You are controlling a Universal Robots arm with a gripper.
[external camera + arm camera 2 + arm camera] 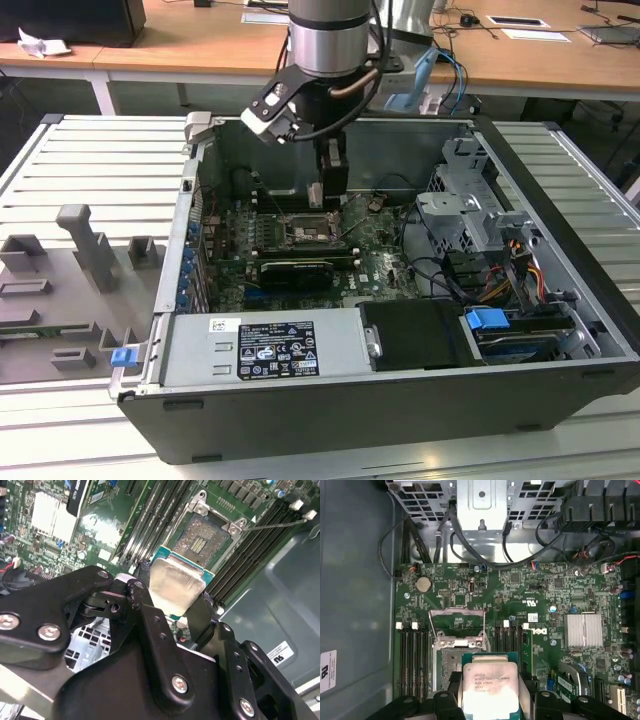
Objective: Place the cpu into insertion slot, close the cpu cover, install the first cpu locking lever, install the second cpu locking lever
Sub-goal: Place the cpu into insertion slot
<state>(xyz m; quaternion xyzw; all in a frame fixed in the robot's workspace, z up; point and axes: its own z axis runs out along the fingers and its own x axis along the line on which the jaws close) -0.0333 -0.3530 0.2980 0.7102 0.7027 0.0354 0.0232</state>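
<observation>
I have the cpu (176,586) clamped by its two opposite edges between the gripper's (175,587) black fingers (144,587), metal top facing the cameras in both wrist views and its green border showing around the silver lid. It hangs just over the near edge of the socket (202,537) and is not seated in it; the socket lies bare, its field of gold contacts in plain sight. In the first wrist view the cover (459,640) stands swung up on the far side of the socket (449,665), so the recess is open. A thin metal lever (272,525) sticks out free from one corner of the socket. Black memory slots (412,660) run along both sides of it on the green motherboard (540,590), with a finned heat sink (585,630) and a coin battery (423,584) further off. In the exterior view the gripper (325,190) reaches down into an open computer case (300,420) lying on a ribbed grey table (90,160).
</observation>
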